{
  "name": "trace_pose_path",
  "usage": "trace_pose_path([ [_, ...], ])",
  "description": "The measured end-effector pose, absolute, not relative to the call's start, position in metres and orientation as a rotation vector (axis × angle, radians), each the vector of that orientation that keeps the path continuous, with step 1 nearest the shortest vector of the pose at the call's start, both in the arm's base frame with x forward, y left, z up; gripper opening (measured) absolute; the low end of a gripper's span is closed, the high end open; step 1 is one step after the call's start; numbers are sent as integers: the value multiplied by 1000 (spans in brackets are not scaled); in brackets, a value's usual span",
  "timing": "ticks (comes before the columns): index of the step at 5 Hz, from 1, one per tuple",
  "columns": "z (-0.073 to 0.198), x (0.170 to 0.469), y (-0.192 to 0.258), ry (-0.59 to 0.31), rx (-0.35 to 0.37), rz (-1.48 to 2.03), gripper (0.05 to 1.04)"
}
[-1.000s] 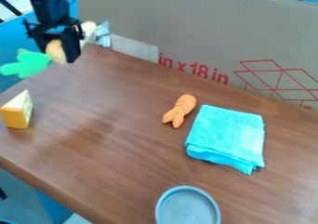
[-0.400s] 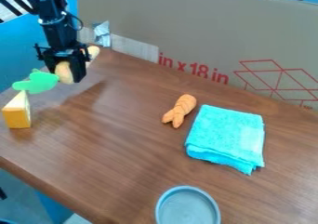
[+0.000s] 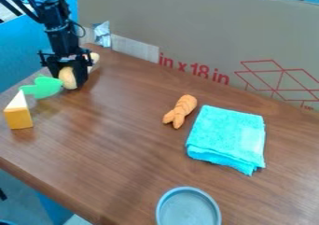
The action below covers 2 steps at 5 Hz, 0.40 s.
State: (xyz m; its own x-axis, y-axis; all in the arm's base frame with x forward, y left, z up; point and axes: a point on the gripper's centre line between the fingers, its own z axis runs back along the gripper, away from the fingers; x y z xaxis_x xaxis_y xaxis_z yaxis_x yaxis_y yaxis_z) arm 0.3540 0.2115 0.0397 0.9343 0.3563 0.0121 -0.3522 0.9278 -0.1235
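**Black claw (image 3: 68, 78) clamped on tan toy with green leaves (image 3: 44, 87)**

Placing seems in hand; the next move calls for support before release. The toy sits in the claw's grip, low at the brown wooden surface (image 3: 124, 135); near the claw, lower left, stands a yellow-and-white wedge (image 3: 18, 118).

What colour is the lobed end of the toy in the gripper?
The lobed end of the toy is green, best seen in the camera view.
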Motion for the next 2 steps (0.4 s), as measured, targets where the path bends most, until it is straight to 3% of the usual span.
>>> trace_pose_path([
  [2,36,362,216,-43,-122,366,689],
])
